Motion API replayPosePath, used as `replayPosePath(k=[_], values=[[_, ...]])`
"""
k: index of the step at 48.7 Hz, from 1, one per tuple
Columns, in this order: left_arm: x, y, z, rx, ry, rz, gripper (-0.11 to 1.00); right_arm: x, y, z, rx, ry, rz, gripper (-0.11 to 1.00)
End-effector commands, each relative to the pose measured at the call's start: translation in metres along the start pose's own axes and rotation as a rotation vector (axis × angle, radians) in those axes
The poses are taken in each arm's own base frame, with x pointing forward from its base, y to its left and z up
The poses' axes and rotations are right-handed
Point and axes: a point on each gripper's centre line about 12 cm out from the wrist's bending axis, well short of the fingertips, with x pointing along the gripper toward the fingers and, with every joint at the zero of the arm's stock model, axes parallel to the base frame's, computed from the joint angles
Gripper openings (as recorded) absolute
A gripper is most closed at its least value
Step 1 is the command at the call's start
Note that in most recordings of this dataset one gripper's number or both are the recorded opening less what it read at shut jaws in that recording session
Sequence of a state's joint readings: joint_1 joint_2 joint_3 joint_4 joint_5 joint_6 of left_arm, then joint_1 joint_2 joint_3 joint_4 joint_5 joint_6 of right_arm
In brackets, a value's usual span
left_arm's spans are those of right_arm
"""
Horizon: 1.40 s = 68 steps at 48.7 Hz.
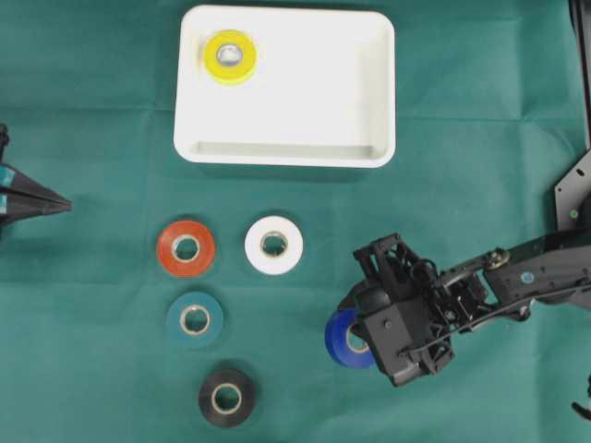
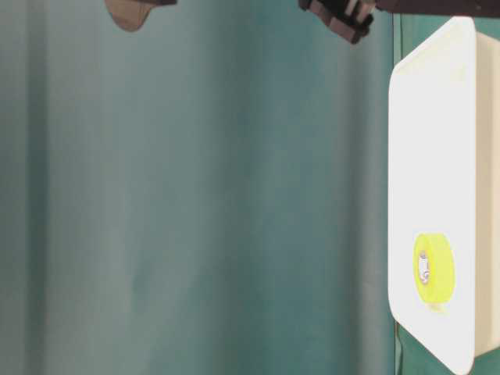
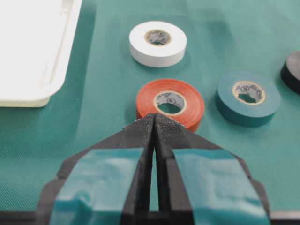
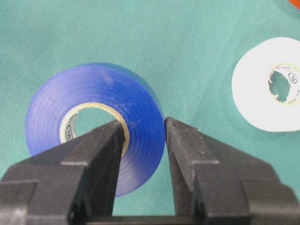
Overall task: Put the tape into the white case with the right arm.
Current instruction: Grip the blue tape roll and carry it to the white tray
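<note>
The white case lies at the top middle of the green cloth, with a yellow tape roll in its far left corner. My right gripper is shut on a blue tape roll at the lower right. In the right wrist view one finger sits inside the hole of the blue roll and the other outside, the right gripper pinching the roll's wall. The roll is tilted. My left gripper rests shut and empty at the left edge.
Four more rolls lie left of the blue one: orange, white, teal and black. In the left wrist view the orange roll sits just beyond the left gripper, with the case's corner at upper left.
</note>
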<state>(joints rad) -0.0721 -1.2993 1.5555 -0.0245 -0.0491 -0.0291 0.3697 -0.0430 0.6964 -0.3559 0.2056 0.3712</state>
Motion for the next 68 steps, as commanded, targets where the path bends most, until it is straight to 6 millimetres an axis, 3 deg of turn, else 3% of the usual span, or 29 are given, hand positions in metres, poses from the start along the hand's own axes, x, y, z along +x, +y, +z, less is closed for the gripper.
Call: replayPosePath(k=[1,5,12,29,41,52,68], values=[[0.001,0.0,0.007,-0.004,-0.017,0.004,0.01,-0.007,-0.003,0.016,0.016,-0.059,0.002,0.01],[0.001,0.0,0.007,-0.004,-0.017,0.004,0.01,-0.005,-0.009,0.017,0.028,-0.071,-0.005,0.01],[0.001,0.001,0.007,-0.005,-0.016,0.01,0.01,-0.004,-0.038,0.018,0.084,-0.082,-0.055,0.01],[0.001,0.001,0.006,-0.006,-0.014,0.011,0.01,-0.015,-0.132,0.008,0.264,-0.089,-0.233,0.01],[0.001,0.001,0.006,-0.006,-0.014,0.011,0.01,-0.031,-0.194,-0.01,0.383,-0.091,-0.357,0.01],[0.001,0.001,0.006,-0.006,-0.014,0.011,0.01,-0.041,-0.223,-0.024,0.438,-0.095,-0.419,0.01],[0.001,0.002,0.007,-0.005,-0.016,0.014,0.01,-0.039,-0.234,-0.035,0.462,-0.082,-0.437,0.01]])
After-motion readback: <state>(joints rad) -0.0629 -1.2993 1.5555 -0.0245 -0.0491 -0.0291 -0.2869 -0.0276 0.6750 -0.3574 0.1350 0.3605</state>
